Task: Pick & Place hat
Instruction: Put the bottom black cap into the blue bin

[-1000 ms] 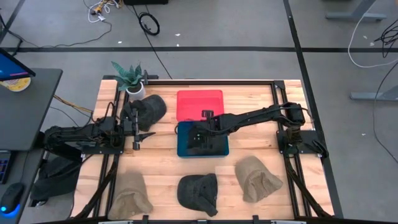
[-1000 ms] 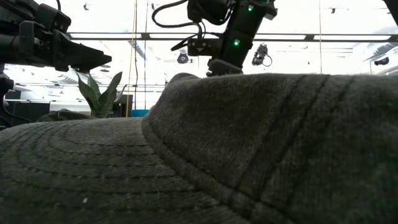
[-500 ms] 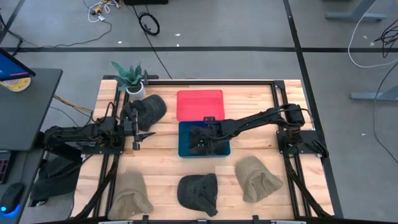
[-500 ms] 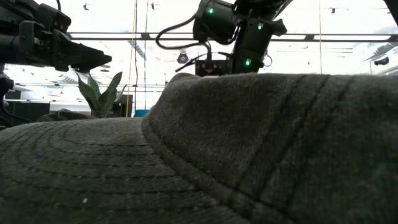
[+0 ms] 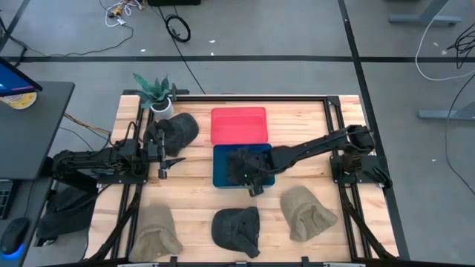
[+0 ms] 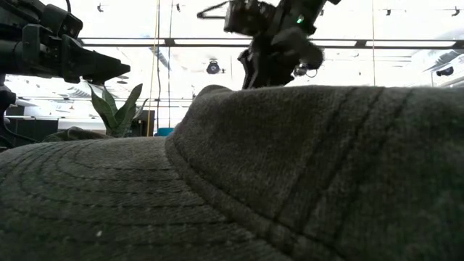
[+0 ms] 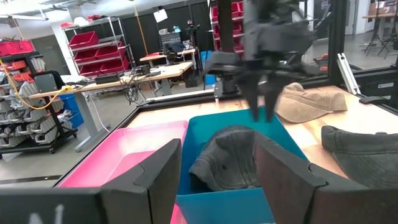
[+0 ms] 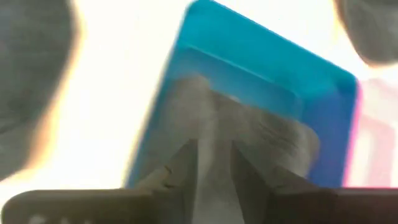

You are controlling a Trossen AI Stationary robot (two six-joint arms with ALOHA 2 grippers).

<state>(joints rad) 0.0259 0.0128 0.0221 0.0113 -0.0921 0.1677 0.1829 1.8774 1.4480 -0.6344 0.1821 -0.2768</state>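
A dark grey hat (image 5: pixel 240 162) lies crumpled inside the blue bin (image 5: pixel 220 176); the left wrist view shows the hat (image 7: pixel 231 163) resting on the bin's floor. My right gripper (image 5: pixel 254 187) hangs above the bin's near edge, fingers pointing down and apart, touching nothing; it also shows in the left wrist view (image 7: pixel 262 107). In the right wrist view the gripper (image 8: pixel 215 167) looks down on the hat (image 8: pixel 261 134) in the bin. My left gripper (image 5: pixel 163 160) waits open, left of the bin.
A red bin (image 5: pixel 239 116) sits behind the blue one. A dark hat (image 5: pixel 178 127) and a potted plant (image 5: pixel 154 93) are at the far left. Near the front edge lie a tan hat (image 5: pixel 156 230), a dark hat (image 5: pixel 236 226) filling the low view, and a tan hat (image 5: pixel 306 212).
My right gripper has drawn back from over the hat in the blue bin toward the table's near edge and risen. The dark hat has stayed lying in the bin.
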